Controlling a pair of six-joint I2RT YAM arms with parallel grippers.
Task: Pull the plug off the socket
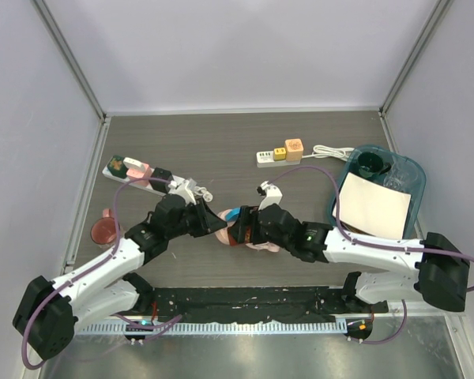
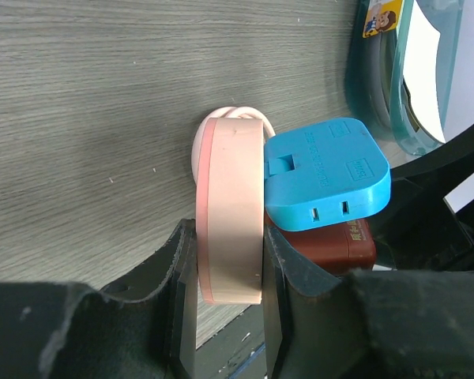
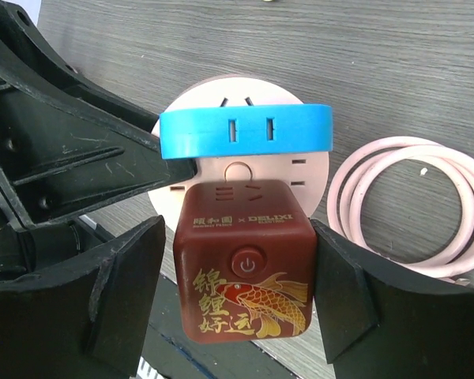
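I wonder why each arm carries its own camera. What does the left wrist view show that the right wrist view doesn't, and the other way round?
Only the left wrist view: the pink socket edge-on, clamped in the left gripper, and the teal tray behind. Only the right wrist view: the socket's face with its holes, the coiled pink cord, and the power button on the red plug, flanked by the open right gripper. Both: socket, blue adapter and red plug.

Red plug [image 3: 245,276], front face: small gold print reads "× DELIXI". Button [image 3: 246,260] bears a power symbol. Below, gold characters "锦鲤好运". Before the "×" stands "颐和园".
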